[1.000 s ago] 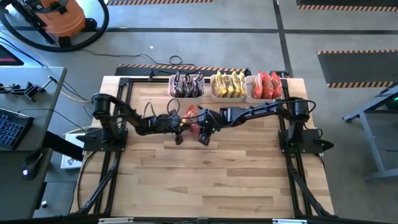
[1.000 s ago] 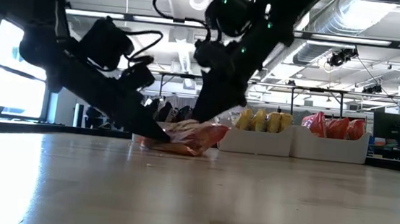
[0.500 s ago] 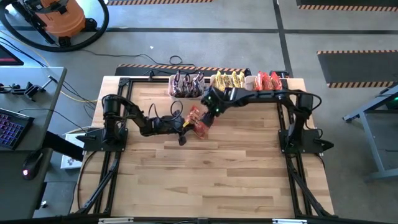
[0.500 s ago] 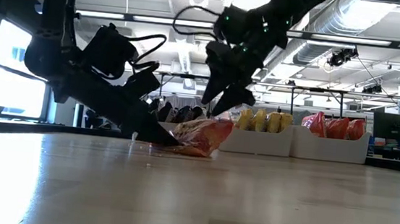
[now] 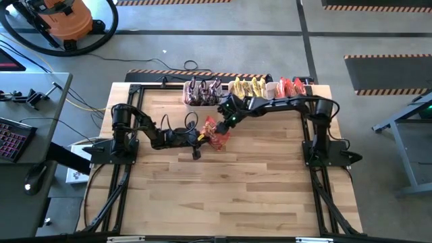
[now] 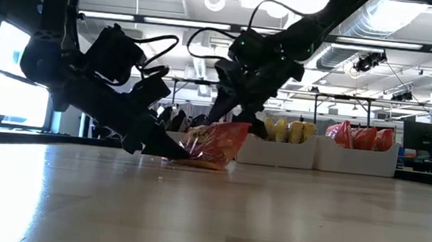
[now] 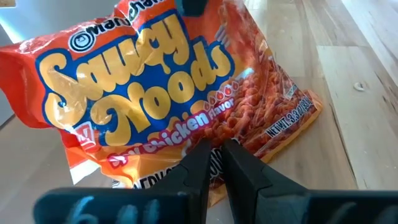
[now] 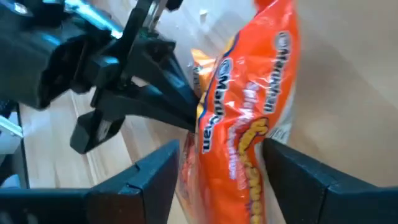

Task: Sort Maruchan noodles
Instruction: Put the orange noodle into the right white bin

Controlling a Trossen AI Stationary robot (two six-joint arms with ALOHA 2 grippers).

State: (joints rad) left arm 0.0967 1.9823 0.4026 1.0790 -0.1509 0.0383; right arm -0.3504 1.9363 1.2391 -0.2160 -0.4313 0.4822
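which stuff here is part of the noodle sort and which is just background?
Job:
- orange-red noodle packet, edge pinched by left gripper
- right gripper, fingers open either side of the packet
- three white bins: dark packets, yellow packets, red packets

Lying about:
- orange vacuum
- keyboard
- mouse

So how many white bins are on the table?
3, side by side along the far edge: brown-packet bin, yellow-packet bin and red-packet bin. The right arm partly hides them.
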